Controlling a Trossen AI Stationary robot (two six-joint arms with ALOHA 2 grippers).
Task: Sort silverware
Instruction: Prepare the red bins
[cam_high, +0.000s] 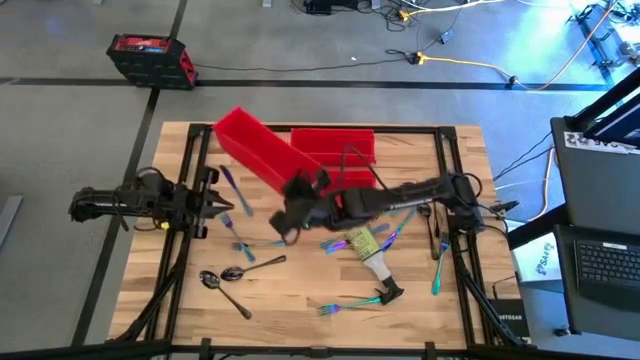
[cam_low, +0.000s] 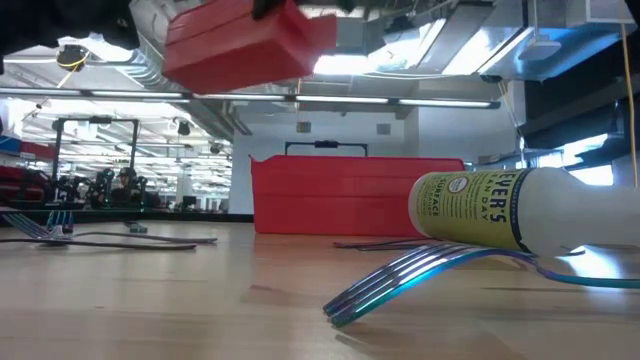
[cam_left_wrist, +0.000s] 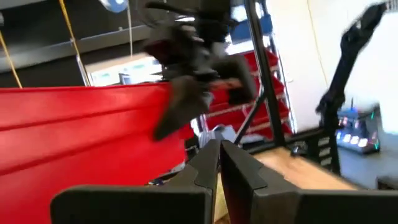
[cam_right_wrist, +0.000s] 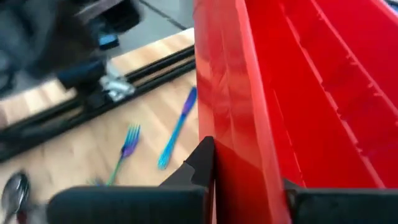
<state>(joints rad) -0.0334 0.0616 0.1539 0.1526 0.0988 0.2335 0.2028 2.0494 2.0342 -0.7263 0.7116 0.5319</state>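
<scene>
A long red bin (cam_high: 252, 148) hangs above the table's far left part, lying slantwise, with my right gripper (cam_high: 296, 196) shut on its near end. The low view shows this bin (cam_low: 245, 45) well above the tabletop. Silverware lies scattered on the wood: two spoons (cam_high: 222, 277), a fork (cam_high: 350, 303), a blue knife (cam_right_wrist: 177, 127) and a fork (cam_right_wrist: 124, 149). My left gripper (cam_left_wrist: 219, 163) waits shut at the table's left edge, with nothing between its fingers. My right gripper holds the red bin by one long side wall (cam_right_wrist: 249, 155), with one finger (cam_right_wrist: 202, 163) outside the wall and the other inside the bin. It reaches in from the table's right, slanting down. The bin is lifted clear of the table and tilted.
Two more red bins (cam_high: 335, 143) stand at the table's far middle. A clear spray bottle (cam_high: 368, 250) with a yellow label lies on its side at the centre right, among more silverware. A blue piece (cam_high: 438, 268) lies by the right rail. A black and red box (cam_high: 150, 58) sits on the floor beyond the table.
</scene>
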